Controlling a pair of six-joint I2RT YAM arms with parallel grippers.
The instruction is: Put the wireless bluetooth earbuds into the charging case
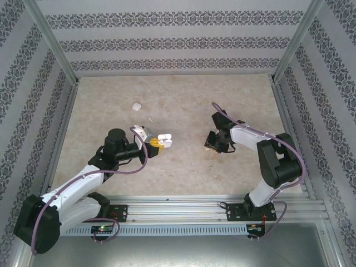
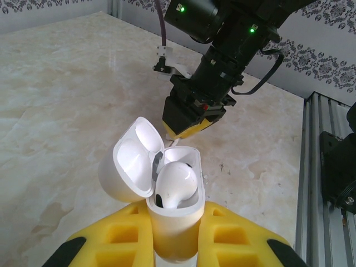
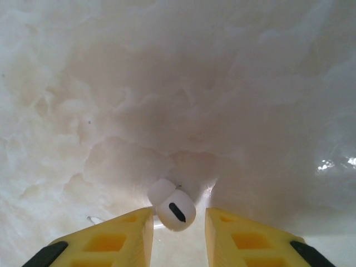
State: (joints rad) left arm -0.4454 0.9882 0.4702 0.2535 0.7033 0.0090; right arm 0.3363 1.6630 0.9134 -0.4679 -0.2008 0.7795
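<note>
My left gripper (image 2: 175, 245) is shut on the white charging case (image 2: 173, 222), holding it upright above the table with its lid (image 2: 129, 167) swung open to the back. One white earbud (image 2: 177, 181) sits in the case. From above, the case (image 1: 164, 139) shows at the tip of the left gripper (image 1: 156, 143). My right gripper (image 1: 214, 146) points down at the table to the right of the case. Its yellow fingers (image 3: 119, 236) stand open around a second earbud (image 3: 175, 208) lying on the table. That earbud is close against the left finger, with a gap to the right one.
A small white object (image 1: 136, 105) and a tinier white piece (image 1: 149, 118) lie on the marble table (image 1: 183, 100) behind the left gripper. Patterned walls enclose the table on three sides. A metal rail (image 1: 211, 208) runs along the near edge.
</note>
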